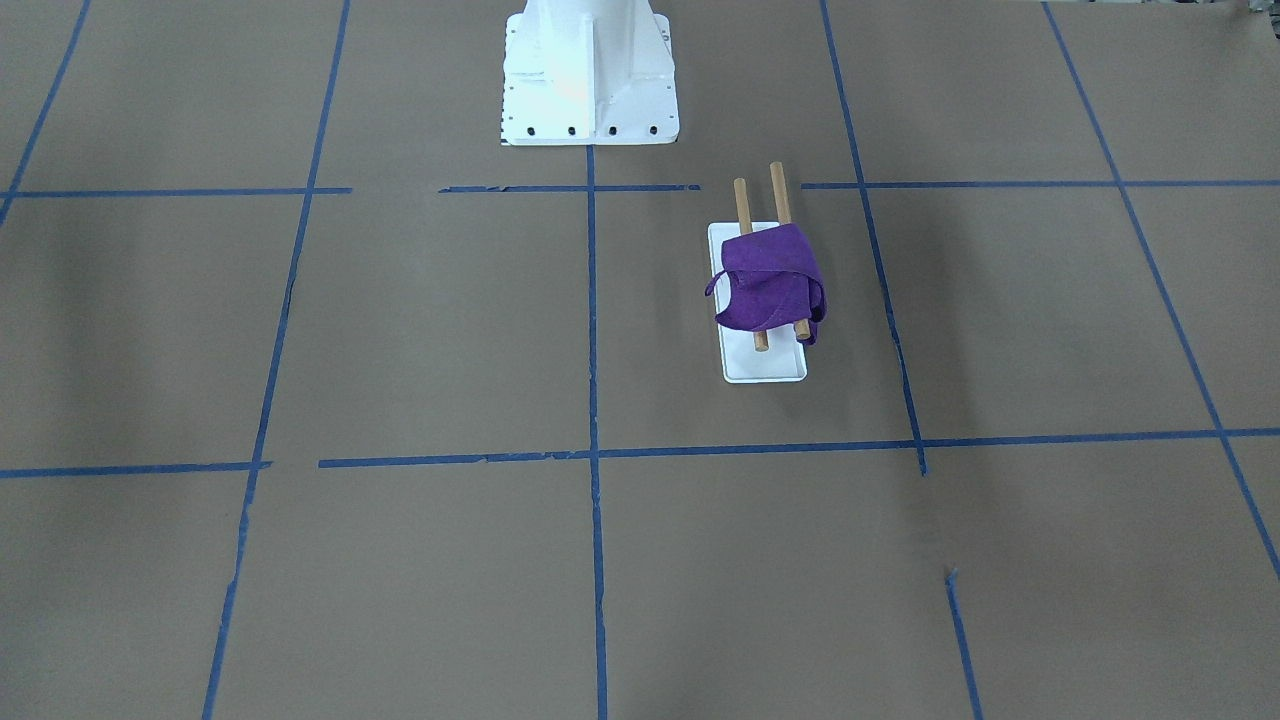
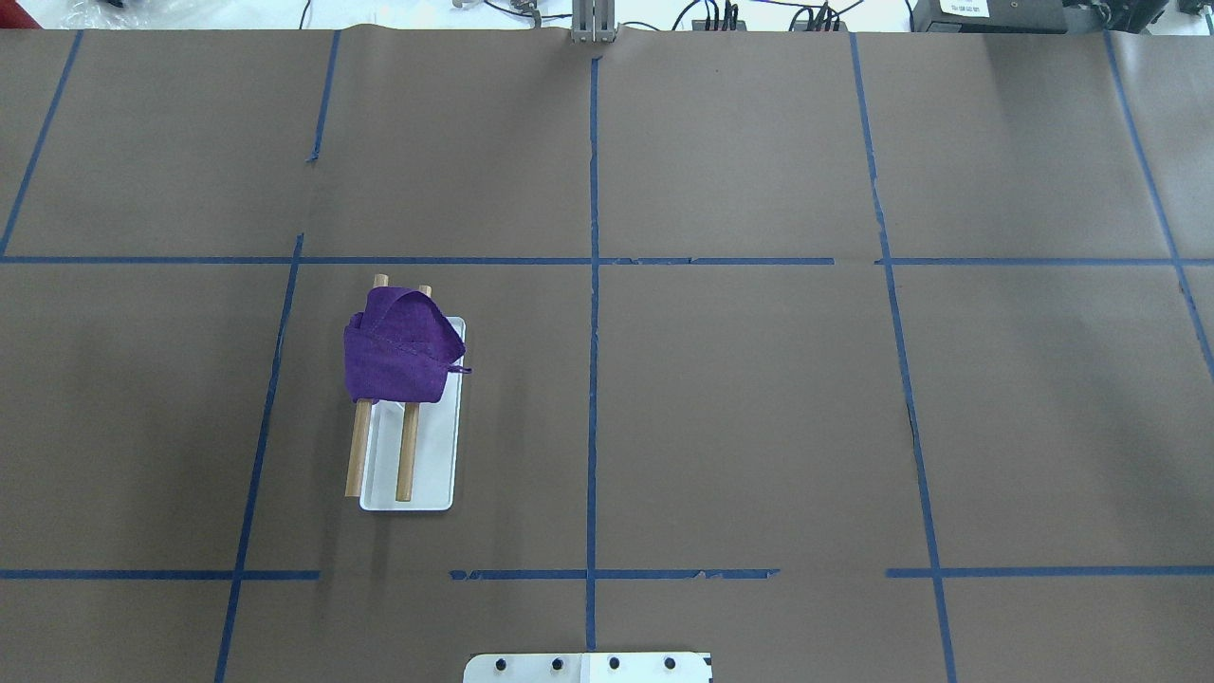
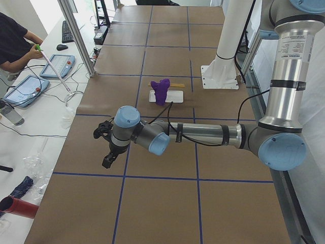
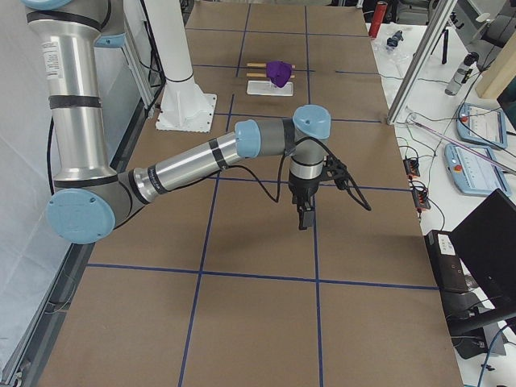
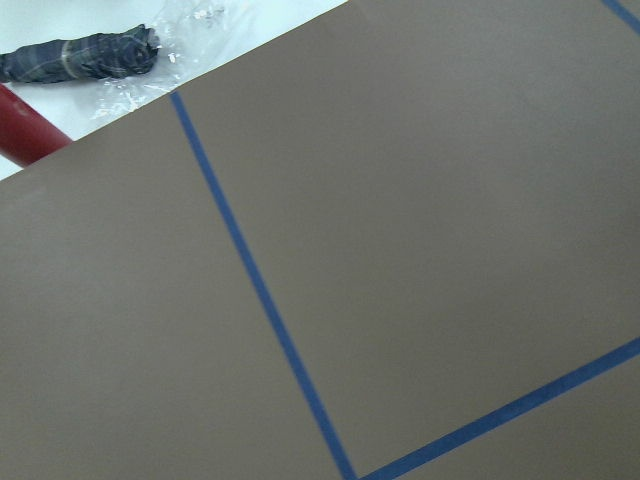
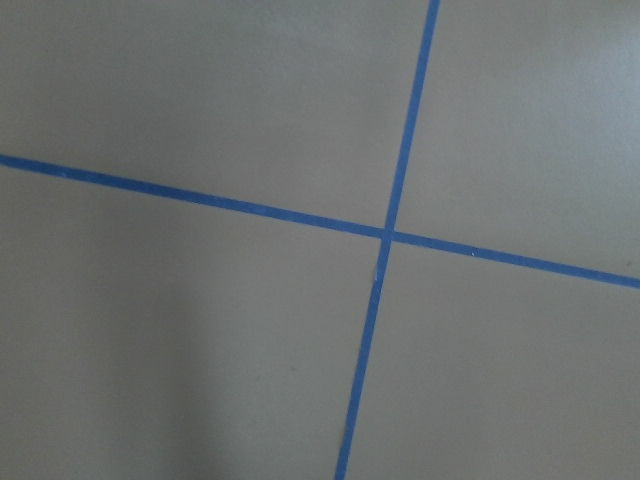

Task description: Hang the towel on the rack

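Note:
The purple towel [image 1: 770, 280] lies bunched over both brown rods of the rack [image 1: 763, 368], covering the half of the rods away from the robot; it also shows in the overhead view [image 2: 396, 353]. The rack's white base [image 2: 429, 474] rests flat on the table on the robot's left side. My left gripper [image 3: 107, 160] shows only in the exterior left view, far from the rack near the table's left end; I cannot tell if it is open or shut. My right gripper [image 4: 303, 218] shows only in the exterior right view, pointing down over the table's right part; I cannot tell its state.
The white robot pedestal [image 1: 588, 75] stands at the table's robot side. Blue tape lines [image 2: 594, 285] grid the brown paper. A red tube [image 5: 25, 130] and a dark bundle [image 5: 85, 55] lie off the table's left end. An operator [image 3: 12, 43] sits at a side desk.

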Action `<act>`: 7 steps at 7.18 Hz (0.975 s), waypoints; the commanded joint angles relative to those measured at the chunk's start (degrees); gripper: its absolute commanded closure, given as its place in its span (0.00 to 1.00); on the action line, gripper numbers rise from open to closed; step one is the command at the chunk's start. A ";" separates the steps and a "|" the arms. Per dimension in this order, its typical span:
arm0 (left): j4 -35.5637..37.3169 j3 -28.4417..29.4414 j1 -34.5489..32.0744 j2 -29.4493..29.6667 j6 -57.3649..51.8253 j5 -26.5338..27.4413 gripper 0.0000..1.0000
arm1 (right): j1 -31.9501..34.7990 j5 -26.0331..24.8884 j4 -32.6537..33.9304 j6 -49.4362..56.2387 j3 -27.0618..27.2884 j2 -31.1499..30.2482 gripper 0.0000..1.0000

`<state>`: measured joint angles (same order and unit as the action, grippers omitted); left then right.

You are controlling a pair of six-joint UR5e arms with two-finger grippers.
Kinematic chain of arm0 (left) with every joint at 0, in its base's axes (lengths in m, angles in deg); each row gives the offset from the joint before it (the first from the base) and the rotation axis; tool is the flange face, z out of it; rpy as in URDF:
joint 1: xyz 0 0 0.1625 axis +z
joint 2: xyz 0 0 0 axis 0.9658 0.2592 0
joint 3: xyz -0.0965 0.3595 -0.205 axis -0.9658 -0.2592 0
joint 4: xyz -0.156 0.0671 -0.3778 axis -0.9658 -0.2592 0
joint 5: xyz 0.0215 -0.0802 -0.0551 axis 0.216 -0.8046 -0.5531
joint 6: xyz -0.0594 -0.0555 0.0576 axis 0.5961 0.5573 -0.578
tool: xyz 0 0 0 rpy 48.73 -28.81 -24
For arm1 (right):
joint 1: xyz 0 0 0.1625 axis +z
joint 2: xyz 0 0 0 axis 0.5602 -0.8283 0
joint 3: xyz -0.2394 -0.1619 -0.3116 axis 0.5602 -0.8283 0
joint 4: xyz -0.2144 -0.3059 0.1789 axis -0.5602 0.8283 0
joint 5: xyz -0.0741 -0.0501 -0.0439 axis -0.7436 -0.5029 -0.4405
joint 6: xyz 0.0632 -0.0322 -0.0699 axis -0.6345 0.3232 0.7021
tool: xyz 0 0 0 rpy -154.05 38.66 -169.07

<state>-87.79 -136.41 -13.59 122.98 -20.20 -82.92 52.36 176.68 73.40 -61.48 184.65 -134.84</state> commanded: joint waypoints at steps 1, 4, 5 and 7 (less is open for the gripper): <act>21.56 -7.07 -2.84 -0.70 -3.95 -8.01 0.00 | 1.81 2.81 0.35 2.58 -0.31 -5.64 0.00; 25.61 -10.76 -2.66 -3.08 0.33 -9.03 0.00 | 1.81 9.28 0.26 2.41 -3.37 -7.94 0.00; 25.47 -11.47 -2.66 -3.86 0.36 -9.20 0.00 | 1.81 9.42 -0.52 2.84 -3.56 -8.29 0.00; 24.33 -12.18 -2.49 -4.66 0.27 -9.03 0.00 | 1.72 6.97 -8.93 2.85 -4.78 -10.14 0.00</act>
<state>-62.78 -147.94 -16.18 118.61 -20.09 -92.05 54.12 184.60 69.02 -58.66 180.85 -144.00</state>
